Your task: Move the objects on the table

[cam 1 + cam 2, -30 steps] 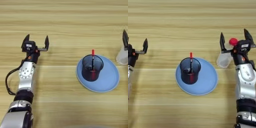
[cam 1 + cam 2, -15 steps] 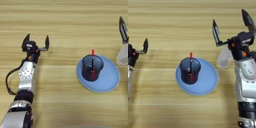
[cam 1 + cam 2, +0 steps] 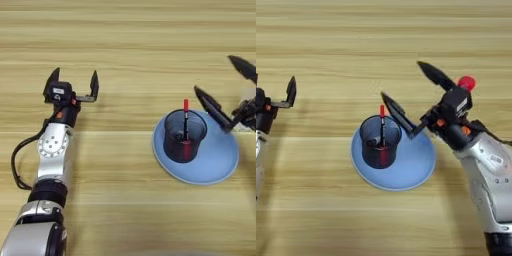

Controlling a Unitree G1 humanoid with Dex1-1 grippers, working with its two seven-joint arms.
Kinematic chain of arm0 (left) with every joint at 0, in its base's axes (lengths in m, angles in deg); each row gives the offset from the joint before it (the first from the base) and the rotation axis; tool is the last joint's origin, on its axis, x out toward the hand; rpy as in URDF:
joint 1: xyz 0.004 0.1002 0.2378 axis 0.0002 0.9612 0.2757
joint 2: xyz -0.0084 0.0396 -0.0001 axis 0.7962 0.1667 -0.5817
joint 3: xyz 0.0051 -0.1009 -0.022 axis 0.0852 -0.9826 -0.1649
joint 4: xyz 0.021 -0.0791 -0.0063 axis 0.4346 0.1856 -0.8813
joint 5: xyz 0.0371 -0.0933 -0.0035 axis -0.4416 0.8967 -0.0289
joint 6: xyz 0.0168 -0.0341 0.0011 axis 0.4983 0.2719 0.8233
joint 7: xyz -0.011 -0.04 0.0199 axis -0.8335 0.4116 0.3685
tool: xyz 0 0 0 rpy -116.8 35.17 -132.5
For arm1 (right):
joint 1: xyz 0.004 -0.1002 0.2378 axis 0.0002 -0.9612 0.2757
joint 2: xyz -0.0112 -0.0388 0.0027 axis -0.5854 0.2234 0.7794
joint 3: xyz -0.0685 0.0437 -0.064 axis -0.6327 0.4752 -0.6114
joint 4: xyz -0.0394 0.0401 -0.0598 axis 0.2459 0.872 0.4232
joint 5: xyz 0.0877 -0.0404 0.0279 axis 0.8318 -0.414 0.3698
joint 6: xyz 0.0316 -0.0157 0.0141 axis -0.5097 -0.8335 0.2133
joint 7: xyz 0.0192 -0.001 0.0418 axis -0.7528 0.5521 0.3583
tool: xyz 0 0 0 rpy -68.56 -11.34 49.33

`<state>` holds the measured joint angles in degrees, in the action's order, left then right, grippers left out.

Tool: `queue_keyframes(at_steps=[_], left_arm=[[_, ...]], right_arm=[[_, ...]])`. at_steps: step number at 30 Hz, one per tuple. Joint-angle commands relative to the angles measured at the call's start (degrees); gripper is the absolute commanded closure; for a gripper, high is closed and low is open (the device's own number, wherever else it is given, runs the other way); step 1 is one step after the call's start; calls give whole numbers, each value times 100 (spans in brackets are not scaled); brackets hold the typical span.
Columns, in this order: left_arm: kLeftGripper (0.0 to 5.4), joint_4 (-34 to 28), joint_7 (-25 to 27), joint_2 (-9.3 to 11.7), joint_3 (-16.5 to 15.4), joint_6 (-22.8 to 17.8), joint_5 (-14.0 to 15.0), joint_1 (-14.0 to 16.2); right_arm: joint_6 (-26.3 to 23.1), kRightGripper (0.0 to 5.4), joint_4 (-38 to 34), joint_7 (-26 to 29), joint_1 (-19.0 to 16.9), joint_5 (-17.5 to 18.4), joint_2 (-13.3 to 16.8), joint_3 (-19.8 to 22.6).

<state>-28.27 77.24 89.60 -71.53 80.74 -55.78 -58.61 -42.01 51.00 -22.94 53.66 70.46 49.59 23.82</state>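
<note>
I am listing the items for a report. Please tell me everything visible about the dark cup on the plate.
The dark translucent cup stands upright on the left part of the round light-blue plate. It looks like smoky plastic, open at the top, with a reddish tint near its base. A thin red-tipped pen stands inside it, poking above the rim. Neither gripper touches it.

We can see no words, numbers or signs that we can read. The cup (image 3: 185,136), the plate (image 3: 210,165) and the bottle's red cap (image 3: 466,83) show none.
</note>
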Motion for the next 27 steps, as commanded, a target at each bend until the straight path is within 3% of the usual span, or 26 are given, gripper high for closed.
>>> queue_keyframes(at_steps=[1,7,15,17,20,27], left_arm=[[0,20,-25,3,7,4,-25,-43],[0,39,-31,-6,12,-10,-31,-41],[0,43,-21,-2,16,-15,-28,-33],[0,50,-21,-6,19,-16,-31,-38],[0,59,-27,-15,24,-13,-36,-42],[0,44,-37,-35,43,-12,-51,-18]], right_arm=[[-437,2,-156,437,-210,293,305,-20],[-800,2,56,1151,-481,424,701,28],[-927,2,716,1698,-567,143,1071,137],[-925,2,880,1760,-536,-23,1167,113],[-783,2,1265,1717,-425,-632,1290,-82],[-637,2,1623,1590,-58,-1502,1177,-514]])
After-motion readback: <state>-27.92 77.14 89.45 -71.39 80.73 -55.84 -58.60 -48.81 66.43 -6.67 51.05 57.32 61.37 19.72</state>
